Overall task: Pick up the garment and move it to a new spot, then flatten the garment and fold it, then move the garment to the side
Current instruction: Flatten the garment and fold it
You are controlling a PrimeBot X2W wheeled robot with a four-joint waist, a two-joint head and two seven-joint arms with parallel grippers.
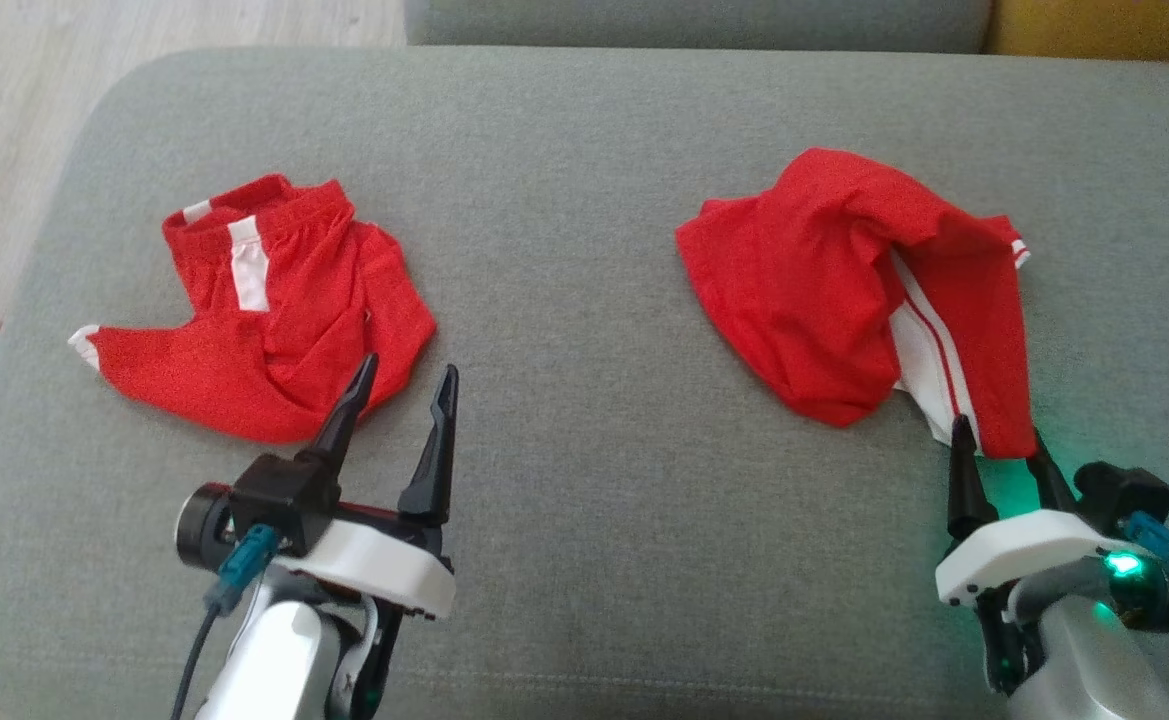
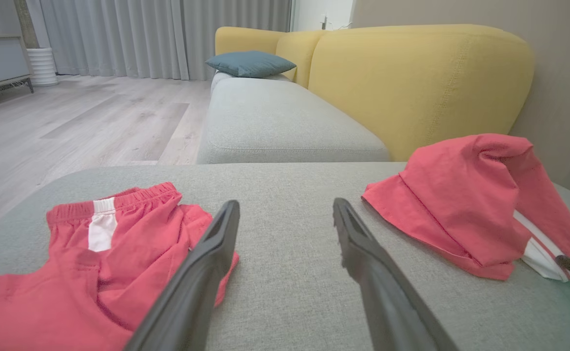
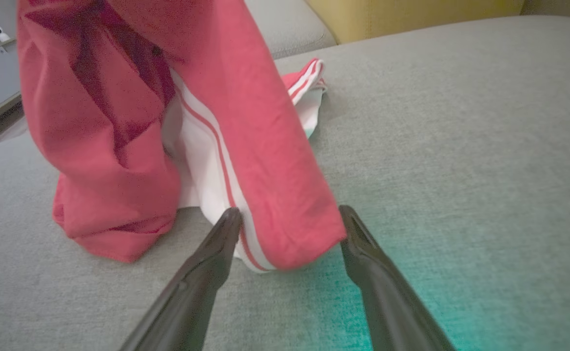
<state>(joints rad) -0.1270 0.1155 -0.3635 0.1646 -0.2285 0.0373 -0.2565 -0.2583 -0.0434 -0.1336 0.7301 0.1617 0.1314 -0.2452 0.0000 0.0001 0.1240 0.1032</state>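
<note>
Two red garments lie on the grey cushion (image 1: 584,150). Red shorts (image 1: 284,310) (image 2: 94,253) with a white stripe lie crumpled at the left. My left gripper (image 1: 409,368) (image 2: 285,204) is open just off their right edge, its left finger at the cloth. A red garment (image 1: 824,290) (image 2: 460,195) (image 3: 119,146) with white side stripes is bunched up at the right. Its near end reaches between the fingers of my open right gripper (image 1: 1001,432) (image 3: 289,212), which straddle the red-and-white edge without pinching it.
Bare grey cushion separates the two garments and extends right of the right gripper. Beyond the cushion are a grey sofa seat (image 2: 275,122), a yellow backrest (image 2: 411,83) and a blue pillow (image 2: 250,63). Wooden floor (image 1: 4,120) lies off the cushion's left edge.
</note>
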